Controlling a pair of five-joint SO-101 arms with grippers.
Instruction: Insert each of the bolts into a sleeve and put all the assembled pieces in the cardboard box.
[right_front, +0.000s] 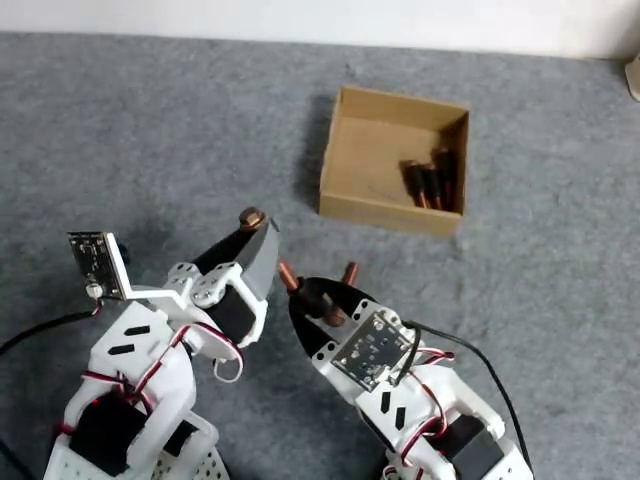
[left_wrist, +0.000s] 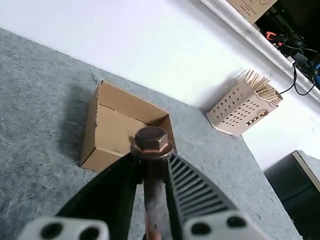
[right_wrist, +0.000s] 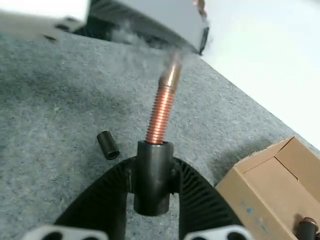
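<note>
My left gripper is shut on a copper bolt held upright, hex head above the fingertips; in the high view the left gripper is at the lower middle left. My right gripper is shut on a black sleeve with a threaded copper bolt sticking out toward the left arm. Right gripper and left gripper are close together. The cardboard box lies beyond them, with several assembled pieces in its right corner.
A loose black sleeve lies on the grey carpet close to my right gripper. A copper piece shows just beyond the right gripper. A beige perforated holder stands on the carpet near its far edge.
</note>
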